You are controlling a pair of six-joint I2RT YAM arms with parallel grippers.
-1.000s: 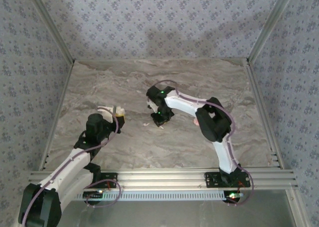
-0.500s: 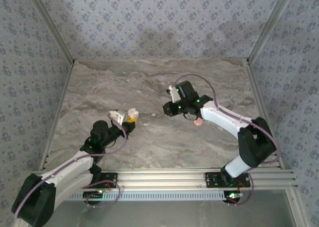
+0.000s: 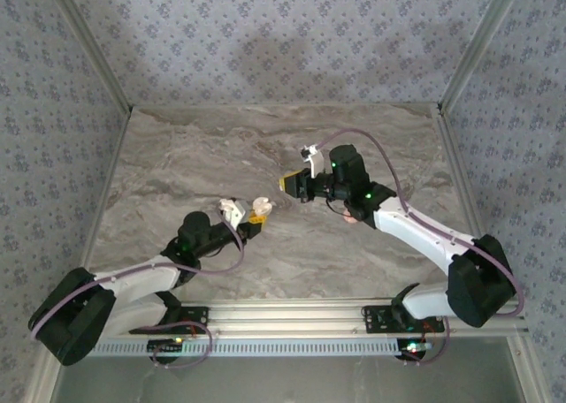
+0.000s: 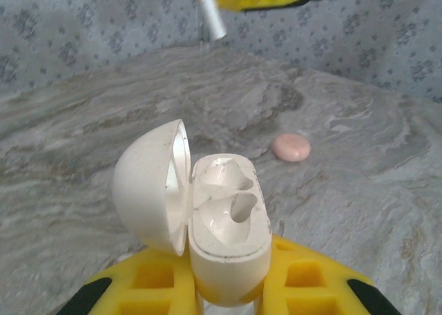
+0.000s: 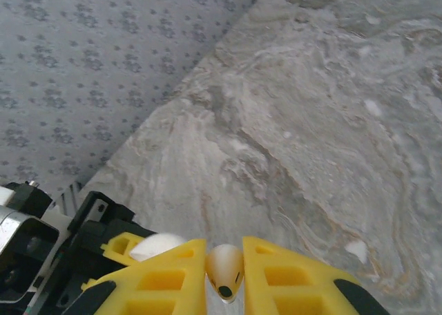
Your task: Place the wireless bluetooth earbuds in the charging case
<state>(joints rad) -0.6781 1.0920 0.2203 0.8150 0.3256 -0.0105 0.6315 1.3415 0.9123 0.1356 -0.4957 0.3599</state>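
The white charging case [image 4: 228, 225] stands open, its lid [image 4: 148, 184] swung to the left and both sockets empty. My left gripper [image 4: 231, 263] is shut on the case's lower body. From above, this gripper [image 3: 254, 216] sits left of the table's middle. My right gripper [image 5: 224, 260] is shut on a white earbud [image 5: 226, 268] with a dark spot on it. Seen from above, it [image 3: 290, 185] hovers just right of and beyond the case [image 3: 262, 205]. In the left wrist view the earbud's stem [image 4: 213, 19] hangs above the case.
A pink round disc [image 4: 291, 147] lies on the marble table [image 3: 177, 155] beyond the case, under my right arm [image 3: 351, 216]. Small whitish bits [image 5: 356, 250] lie on the table ahead of the right gripper. Patterned walls and metal rails bound the table.
My left gripper has carried the open case rightward toward the table's middle. My right gripper has lifted off the table and turned to face the case, its arm stretching out to the right.
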